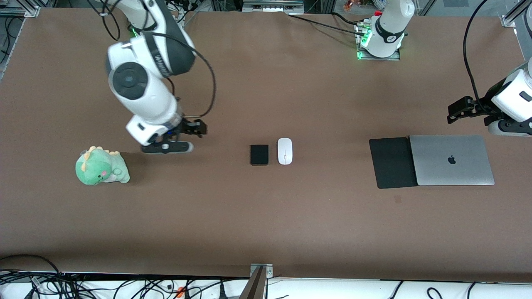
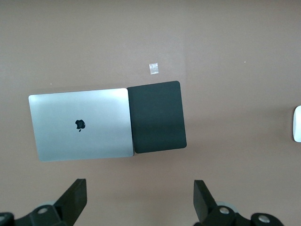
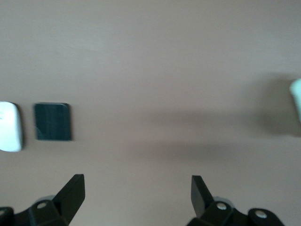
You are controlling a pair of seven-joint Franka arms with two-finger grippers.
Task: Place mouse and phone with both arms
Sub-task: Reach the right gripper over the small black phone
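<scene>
The white mouse (image 1: pixel 284 151) and the small black phone (image 1: pixel 259 155) lie side by side at the table's middle, the phone toward the right arm's end. My right gripper (image 1: pixel 194 128) is open and empty, above bare table between the phone and a green plush toy. The right wrist view shows its open fingers (image 3: pixel 73 188), the phone (image 3: pixel 52 121) and part of the mouse (image 3: pixel 9 126). My left gripper (image 1: pixel 453 113) is open and empty, above the table at the left arm's end, by a laptop. In the left wrist view (image 2: pixel 139 197) the mouse's edge (image 2: pixel 297 123) shows.
A closed silver laptop (image 1: pixel 452 160) lies with a large black mat (image 1: pixel 392 162) against it at the left arm's end; both show in the left wrist view, laptop (image 2: pixel 80 123) and mat (image 2: pixel 156 117). A green plush dinosaur (image 1: pixel 101 166) sits at the right arm's end.
</scene>
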